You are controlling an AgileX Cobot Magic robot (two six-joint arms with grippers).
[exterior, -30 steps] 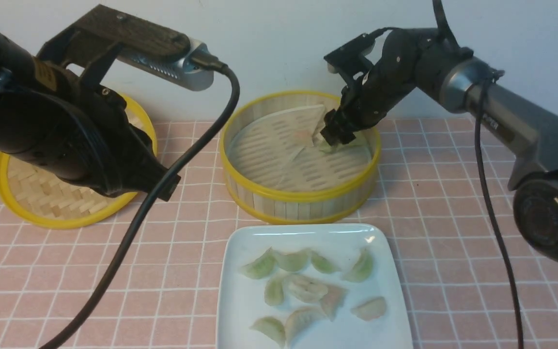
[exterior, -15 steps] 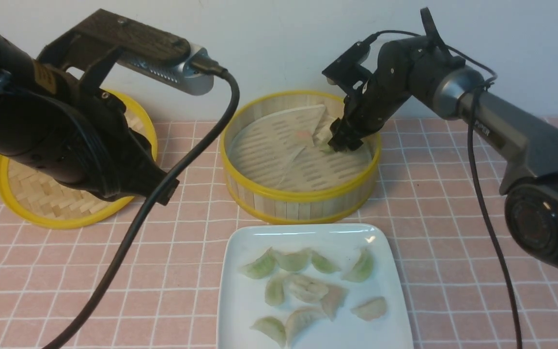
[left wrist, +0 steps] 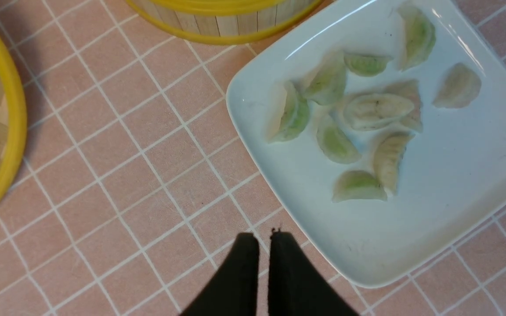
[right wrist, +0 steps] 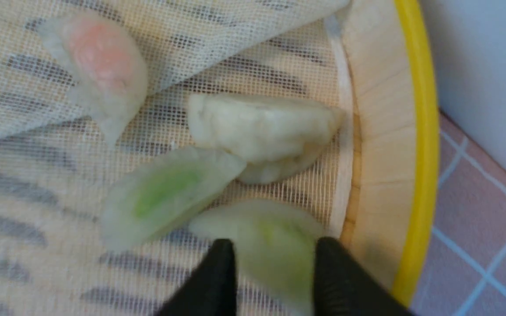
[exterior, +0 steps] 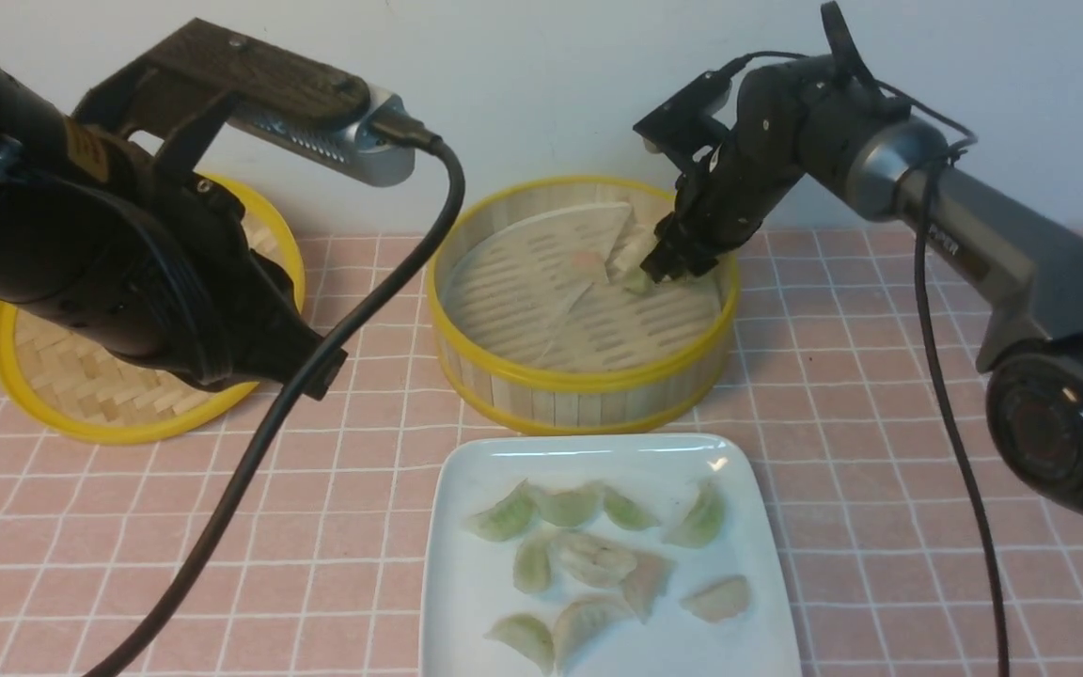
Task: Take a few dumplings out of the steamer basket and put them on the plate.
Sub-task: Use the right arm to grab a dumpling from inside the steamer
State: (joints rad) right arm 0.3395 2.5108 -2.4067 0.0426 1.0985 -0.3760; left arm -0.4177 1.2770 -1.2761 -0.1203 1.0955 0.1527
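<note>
The steamer basket (exterior: 579, 381) stands at the back middle of the table, its mesh liner folded over at the far side. My right gripper (exterior: 668, 273) reaches down into it by the far right wall (right wrist: 380, 153), and its jaws (right wrist: 272, 248) are closing around a pale green dumpling (right wrist: 275, 228). Right beside that one lie another green dumpling (right wrist: 165, 193), a white one (right wrist: 262, 127) and a pinkish one (right wrist: 99, 57). The white plate (exterior: 598, 451) in front of the basket holds several dumplings (exterior: 598, 555). My left gripper (left wrist: 259, 237) hangs shut and empty above the table beside the plate's rim (left wrist: 433, 210).
A shallow woven lid with a yellow rim (exterior: 81, 395) leans at the back left, partly behind my left arm. A black cable (exterior: 250, 470) trails from the left wrist toward the front edge. The table is covered in pink tiles, with a pale wall close behind the basket.
My right gripper dipped a little deeper toward the basket's far right wall and its jaws closed in around the green dumpling. The left arm stayed still.
</note>
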